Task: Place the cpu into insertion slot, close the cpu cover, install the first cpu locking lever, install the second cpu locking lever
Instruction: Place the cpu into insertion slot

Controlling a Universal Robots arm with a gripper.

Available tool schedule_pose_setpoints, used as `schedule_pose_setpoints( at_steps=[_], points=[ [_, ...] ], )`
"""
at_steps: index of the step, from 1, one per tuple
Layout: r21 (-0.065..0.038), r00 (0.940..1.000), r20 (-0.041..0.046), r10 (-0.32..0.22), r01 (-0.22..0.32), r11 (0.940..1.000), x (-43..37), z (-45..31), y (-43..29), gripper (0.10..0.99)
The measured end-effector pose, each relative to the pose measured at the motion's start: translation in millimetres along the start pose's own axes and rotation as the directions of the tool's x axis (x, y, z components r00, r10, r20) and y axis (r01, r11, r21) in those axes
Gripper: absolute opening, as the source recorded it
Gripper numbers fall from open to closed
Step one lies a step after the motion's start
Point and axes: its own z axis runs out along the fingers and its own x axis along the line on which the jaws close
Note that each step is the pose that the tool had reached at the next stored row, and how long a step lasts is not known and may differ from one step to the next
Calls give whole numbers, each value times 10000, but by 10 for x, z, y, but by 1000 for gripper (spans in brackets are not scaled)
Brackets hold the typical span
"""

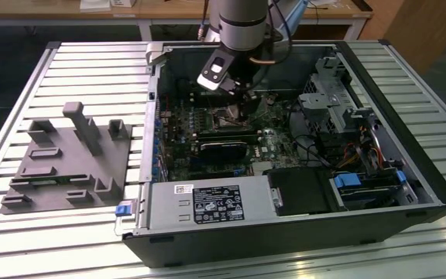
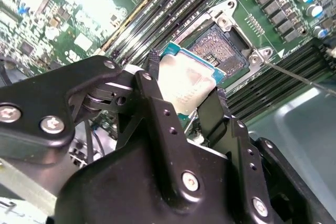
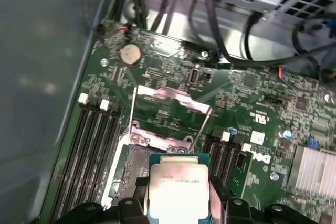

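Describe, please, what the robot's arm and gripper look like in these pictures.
The arm is a silver-grey cylinder with a black band. A brownish cable loops beside its wrist, where a white-and-black block is mounted. The gripper is matte black, with jointed links held by silver screws; its flat fingers carry rows of small holes.
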Motion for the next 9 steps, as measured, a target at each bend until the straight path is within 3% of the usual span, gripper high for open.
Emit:
schedule_pose_setpoints(
  at_steps=[4,9],
  points=[
    [16,9980,55,636,-636,9980,0,3,0,541],
    [29,9894,119,1446,-1446,9895,0,8,0,541]
  ],
)
